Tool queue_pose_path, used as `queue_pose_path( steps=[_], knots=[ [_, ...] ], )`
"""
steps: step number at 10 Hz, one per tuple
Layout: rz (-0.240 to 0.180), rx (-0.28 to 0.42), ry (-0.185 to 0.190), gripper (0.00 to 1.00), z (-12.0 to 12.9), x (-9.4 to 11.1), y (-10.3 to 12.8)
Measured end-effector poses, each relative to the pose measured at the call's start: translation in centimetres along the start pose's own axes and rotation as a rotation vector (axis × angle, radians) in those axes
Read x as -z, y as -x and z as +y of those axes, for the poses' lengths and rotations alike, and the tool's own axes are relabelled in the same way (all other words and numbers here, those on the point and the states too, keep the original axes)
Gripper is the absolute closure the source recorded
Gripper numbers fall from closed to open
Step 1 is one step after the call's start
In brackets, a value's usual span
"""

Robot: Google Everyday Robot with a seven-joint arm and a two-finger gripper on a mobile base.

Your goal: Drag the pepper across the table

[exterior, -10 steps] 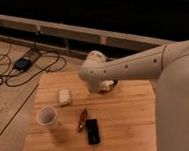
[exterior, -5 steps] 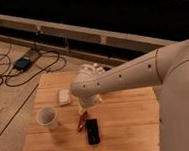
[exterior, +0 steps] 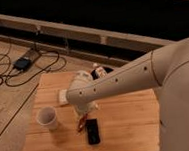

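The slim red pepper (exterior: 81,123) lies on the bamboo table (exterior: 127,122), left of centre, just left of the black phone (exterior: 92,131). My white arm reaches in from the right across the table. My gripper (exterior: 86,111) points down right above the pepper's far end, which it hides. I cannot tell if it touches the pepper.
A white cup (exterior: 47,118) stands on the table left of the pepper. A pale flat object (exterior: 63,97) lies behind it, partly hidden by the arm. Black cables and a power box (exterior: 22,63) lie on the floor to the far left.
The arm has swung left and toward the front of the table. The gripper has come down from near the back middle to over the pepper.
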Motion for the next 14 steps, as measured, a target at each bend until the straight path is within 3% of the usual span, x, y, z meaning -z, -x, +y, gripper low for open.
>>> queue_pose_path(
  steps=[7,14],
  knots=[
    [0.023,-0.021,0.004,0.28,-0.9,-3.9,3.4],
    [0.051,-0.042,-0.023,0.28,-0.6,-7.6,4.5]
  ],
)
